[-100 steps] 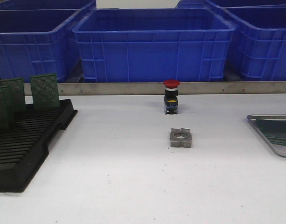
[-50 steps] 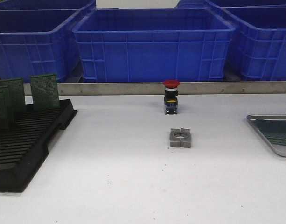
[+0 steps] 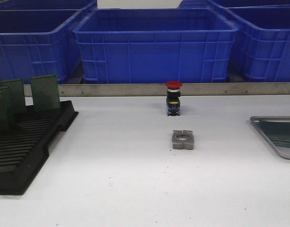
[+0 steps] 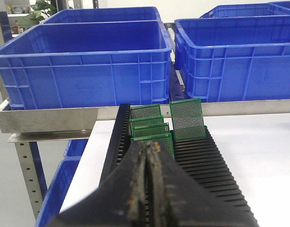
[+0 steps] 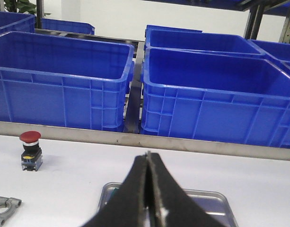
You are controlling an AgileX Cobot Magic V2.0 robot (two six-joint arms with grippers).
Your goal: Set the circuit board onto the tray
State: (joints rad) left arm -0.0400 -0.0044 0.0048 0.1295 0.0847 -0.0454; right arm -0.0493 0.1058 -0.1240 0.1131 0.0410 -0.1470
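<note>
Left gripper (image 4: 148,147): two dark fingers pressed together along their whole length, nothing between them, seen only in the left wrist view. It hangs over the near part of the black slotted rack (image 4: 201,175), which sits at the left of the white table (image 3: 135,179). Green circuit boards (image 4: 186,119) stand upright in the rack's far slots; one taller board stands at the far end, and several shorter boards stand in successive slots nearer the gripper.

Right gripper (image 5: 148,158): fingers likewise closed against each other and empty, seen only in the right wrist view. It hangs above the near side of the tray (image 5: 220,201), a shallow silver-grey metal tray with a raised rim and rounded corners. In the front view the tray (image 3: 265,130) lies at the right edge of the table, partly cut off by the frame; a dark green, flat shape lies on its floor, too indistinct to identify.

Table centre: a grey metal block with a round hole (image 3: 183,139) lies flat. Just beyond it stands a red-capped push button (image 3: 173,98), upright, apart from the block.

Far side: a metal rail (image 3: 135,89) runs along the table edge. Behind it stand large blue plastic bins (image 3: 154,45), side by side.
</note>
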